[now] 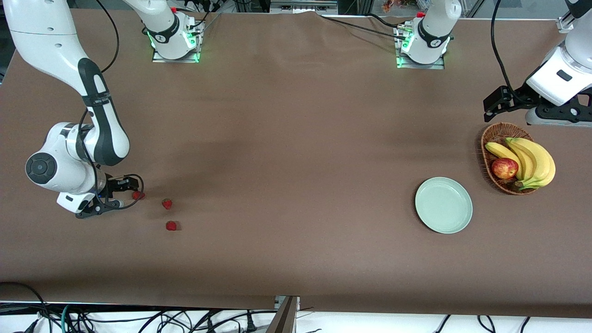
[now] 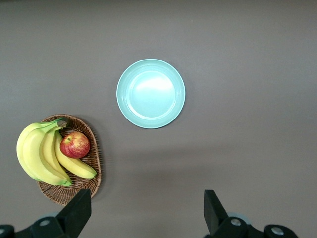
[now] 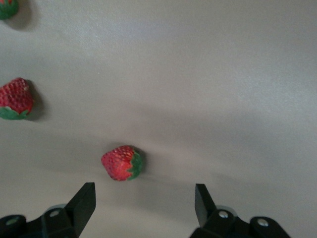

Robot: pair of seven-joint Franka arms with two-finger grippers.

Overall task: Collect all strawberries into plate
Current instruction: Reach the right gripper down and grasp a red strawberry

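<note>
Three strawberries lie on the brown table near the right arm's end: one [image 1: 138, 195] just off my right gripper's fingertips, a second [image 1: 167, 203] beside it, a third [image 1: 171, 225] nearer the front camera. My right gripper [image 1: 127, 194] is low over the table and open and empty. In the right wrist view the closest strawberry [image 3: 123, 162] lies just ahead of the open gripper [image 3: 143, 203], with the other two [image 3: 16, 98] [image 3: 7, 7] farther off. The mint-green plate [image 1: 443, 205] [image 2: 151, 93] is empty, toward the left arm's end. My left gripper [image 1: 491, 110] [image 2: 146, 213] hangs open and empty above the basket area.
A brown wicker basket [image 1: 485, 143] [image 2: 94, 158] holding bananas [image 1: 536, 162] and a red apple [image 1: 504, 168] stands beside the plate, closer to the left arm's end. A wide stretch of bare tablecloth lies between the strawberries and the plate.
</note>
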